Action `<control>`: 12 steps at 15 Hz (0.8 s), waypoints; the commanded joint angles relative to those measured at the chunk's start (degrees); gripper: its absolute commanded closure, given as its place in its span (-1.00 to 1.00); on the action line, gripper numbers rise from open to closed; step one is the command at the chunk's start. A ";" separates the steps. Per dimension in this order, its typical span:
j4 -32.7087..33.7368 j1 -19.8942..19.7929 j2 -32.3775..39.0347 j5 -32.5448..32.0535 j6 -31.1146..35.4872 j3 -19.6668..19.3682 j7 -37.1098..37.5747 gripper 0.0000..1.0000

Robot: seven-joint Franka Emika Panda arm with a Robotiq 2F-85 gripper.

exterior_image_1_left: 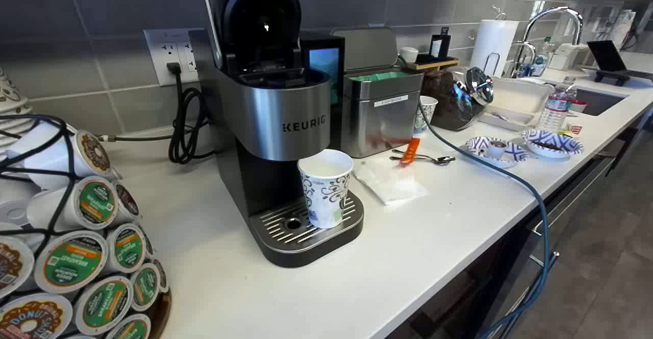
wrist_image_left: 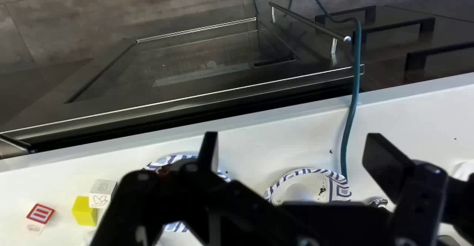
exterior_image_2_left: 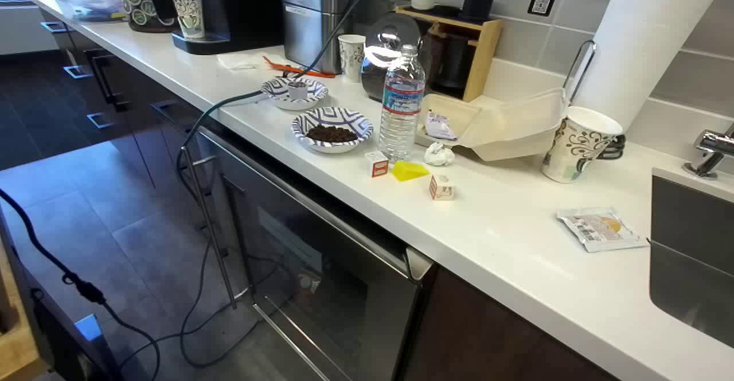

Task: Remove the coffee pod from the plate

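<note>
There's the pod (exterior_image_2_left: 297, 90), pale and small, on the plate (exterior_image_2_left: 293, 104), near its middle, in both exterior views. In the wrist view I make out the claw (wrist_image_left: 292, 151): its jaws stand wide apart, with nothing in their grip, and the plate peeps out at about 6 o'clock from the gap. In an exterior view, a bowl (exterior_image_2_left: 330, 147) of dark crumbs (exterior_image_2_left: 331, 134) sits just beside the plate, towards 5 o'clock, and a bottle (exterior_image_2_left: 399, 111) stands at the bowl's 3 o'clock. A cable (exterior_image_2_left: 241, 98) runs by the plate's rim at 9 o'clock; whether they touch, I can't tell. Just off the bottle's foot, at 5 o'clock, lies a yellow block (exterior_image_2_left: 409, 170).
</note>
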 commanded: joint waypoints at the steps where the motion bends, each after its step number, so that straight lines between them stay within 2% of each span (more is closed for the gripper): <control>1: 0.10 -0.95 0.19 0.58 -0.10 0.85 -0.47 -1.00; 10: 0.10 -0.95 0.19 0.58 -0.10 0.85 -0.46 -1.00; 12: 1.40 2.67 5.45 4.78 3.12 1.77 0.30 -1.00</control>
